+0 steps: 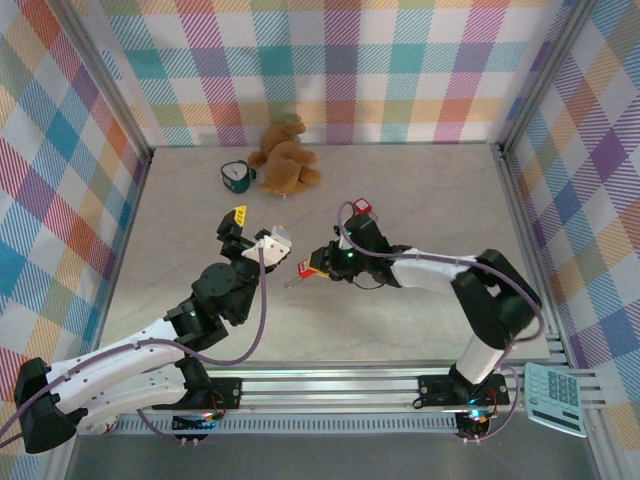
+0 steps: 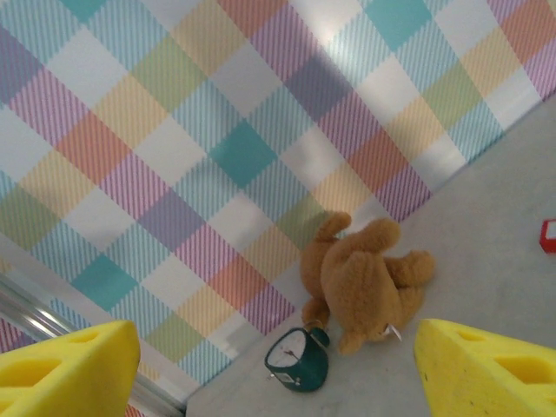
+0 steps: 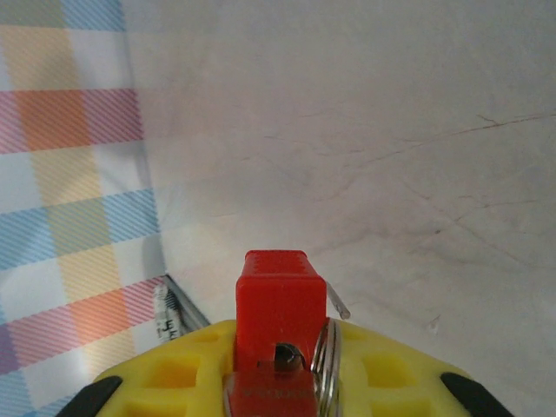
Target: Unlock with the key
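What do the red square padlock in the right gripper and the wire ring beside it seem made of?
Red square padlock: matte, coloured shell, likely plastic or painted metal; cannot tell which. Wire ring: bare metal, judging by its bright silvery glint.

Pastel plaid walls [image 1: 330,60] enclose a pale grey tabletop [image 1: 420,190]; aluminium rails [image 1: 330,385] in front.

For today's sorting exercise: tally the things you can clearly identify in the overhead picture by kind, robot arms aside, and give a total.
Red padlocks: 2, the held padlock and the loose padlock
Teddy bear: 1
Alarm clock: 1
Calculator: 1
Total: 5
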Available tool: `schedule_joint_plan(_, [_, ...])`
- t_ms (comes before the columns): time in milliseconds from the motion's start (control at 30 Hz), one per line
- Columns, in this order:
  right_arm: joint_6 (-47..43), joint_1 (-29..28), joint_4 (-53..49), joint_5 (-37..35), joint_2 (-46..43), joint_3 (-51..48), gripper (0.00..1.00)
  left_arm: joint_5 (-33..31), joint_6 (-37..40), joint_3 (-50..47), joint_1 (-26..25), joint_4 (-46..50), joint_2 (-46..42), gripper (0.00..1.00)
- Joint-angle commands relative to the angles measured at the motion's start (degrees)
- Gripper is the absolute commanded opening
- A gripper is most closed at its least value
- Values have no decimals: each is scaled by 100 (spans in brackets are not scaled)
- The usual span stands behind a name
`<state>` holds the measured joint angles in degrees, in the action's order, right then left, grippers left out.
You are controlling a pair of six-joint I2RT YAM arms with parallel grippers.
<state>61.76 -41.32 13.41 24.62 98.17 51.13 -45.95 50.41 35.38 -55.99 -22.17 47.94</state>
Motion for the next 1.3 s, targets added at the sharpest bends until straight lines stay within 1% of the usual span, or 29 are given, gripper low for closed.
schedule_joint_plan(0, [343, -73, 941, -2, 407, 460, 22, 38, -324, -132, 111, 28, -37, 82])
schedule_joint_plan(200, [460, -103, 1122, 14, 1205, 1005, 22, 228, -838, -258, 202, 178, -80, 82])
schedule_joint_plan(500, [434, -99, 1030, 131, 2126, 1876, 23, 262, -867, -330, 282, 110, 10, 82])
schedule_joint_plan(700, [368, -79, 883, 83, 2496, 2331, 24, 322, -934, -338, 360, 108, 37, 82])
schedule_joint_plan(1000, [401, 9, 832, 141, 2890, 2625, 25, 387, -1016, -345, 403, 152, 57, 82])
schedule_joint_plan(1133, [398, 87, 765, 207, 2923, 2571, 30, 392, -1025, -348, 405, 161, 60, 82])
schedule_joint_plan(1200, [399, 89, 655, 236, 2909, 2542, 42, 394, -1025, -363, 413, 152, 65, 82])
schedule_joint_plan(1267, [373, 96, 563, 261, 2867, 2504, 48, 403, -1025, -365, 413, 153, 65, 82])
